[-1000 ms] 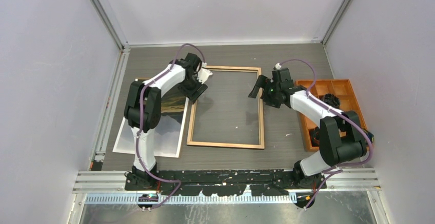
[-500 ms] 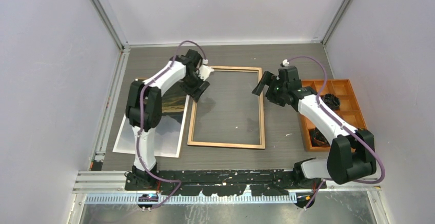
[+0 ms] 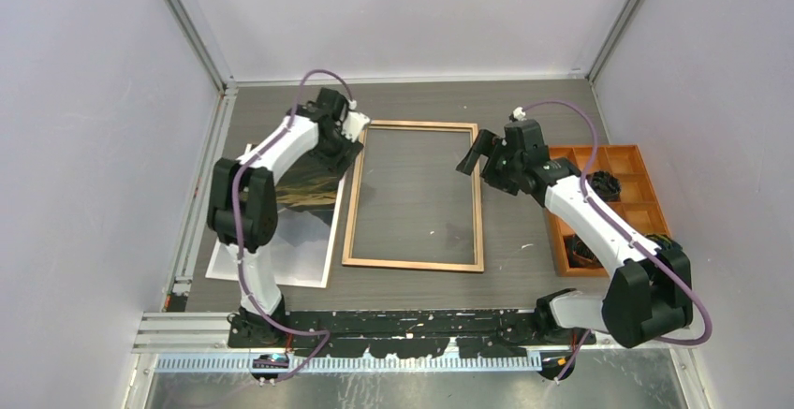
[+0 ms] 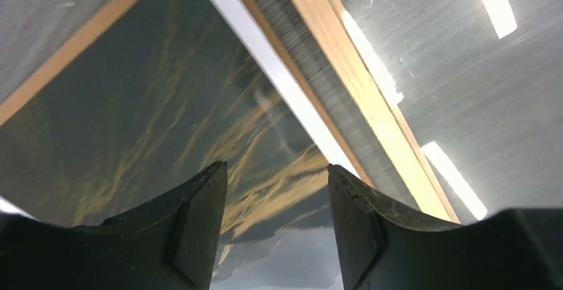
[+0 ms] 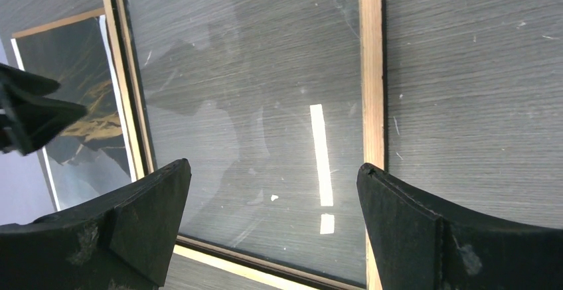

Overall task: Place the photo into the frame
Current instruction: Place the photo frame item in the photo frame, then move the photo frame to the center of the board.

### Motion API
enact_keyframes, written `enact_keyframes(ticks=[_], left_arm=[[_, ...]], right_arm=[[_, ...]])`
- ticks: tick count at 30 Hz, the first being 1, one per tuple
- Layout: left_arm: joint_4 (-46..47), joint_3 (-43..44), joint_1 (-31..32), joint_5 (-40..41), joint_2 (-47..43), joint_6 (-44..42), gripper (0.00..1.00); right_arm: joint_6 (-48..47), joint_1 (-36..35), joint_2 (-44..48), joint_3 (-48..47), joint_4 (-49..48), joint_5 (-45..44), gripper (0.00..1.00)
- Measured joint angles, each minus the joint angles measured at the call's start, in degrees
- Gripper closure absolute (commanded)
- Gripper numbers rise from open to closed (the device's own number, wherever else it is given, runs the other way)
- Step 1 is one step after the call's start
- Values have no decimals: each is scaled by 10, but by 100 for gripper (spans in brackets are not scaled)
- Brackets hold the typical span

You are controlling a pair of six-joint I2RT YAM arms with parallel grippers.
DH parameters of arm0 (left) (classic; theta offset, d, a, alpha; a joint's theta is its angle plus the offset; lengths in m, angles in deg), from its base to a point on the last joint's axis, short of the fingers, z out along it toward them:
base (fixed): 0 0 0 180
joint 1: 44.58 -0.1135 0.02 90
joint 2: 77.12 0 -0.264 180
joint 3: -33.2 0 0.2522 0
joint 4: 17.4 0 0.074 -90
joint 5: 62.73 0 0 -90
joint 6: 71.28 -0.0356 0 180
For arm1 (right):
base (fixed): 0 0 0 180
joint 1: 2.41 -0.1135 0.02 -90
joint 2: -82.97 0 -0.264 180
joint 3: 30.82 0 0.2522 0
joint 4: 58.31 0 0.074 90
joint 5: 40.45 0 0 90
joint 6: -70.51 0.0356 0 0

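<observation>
- Pale walls close in a grey wood-grain tabletop (image 3: 421,100), with both arms reaching out from its near edge.
- The frame (image 3: 412,264) lies flat in the middle of the tabletop, light wood side up, its long sides running away from the arm bases.
- A shiny pane (image 5: 265,71) inside the frame reflects bright light strips.
- The photo (image 3: 314,184) lies just left of the frame, picture side up. Its white border runs alongside the frame's left rail, and the lower part glares white from above.
- The left end effector (image 3: 348,152) hangs over the photo's far right corner, close to the frame's far left corner. Its fingers (image 4: 199,223) stand apart, and the dark landscape shows through the gap with nothing pinched between them.
- The right end effector (image 3: 475,153) hovers above the frame's right rail near the far right corner, spread wide and holding nothing.
- An orange tray (image 3: 613,148) with compartments sits at the right edge, a few dark items inside.
</observation>
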Motion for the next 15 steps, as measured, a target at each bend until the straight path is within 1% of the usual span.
enact_keyframes(ticks=[4,7,15], left_arm=[[33,-14,32,47,59,12,42],[53,-14,45,74,91,20,42],[71,3,71,109,108,22,41]], right_arm=[[0,0,5,0,13,-13,1],[-2,8,15,0,26,-20,3],[-3,55,49,18,35,-14,3]])
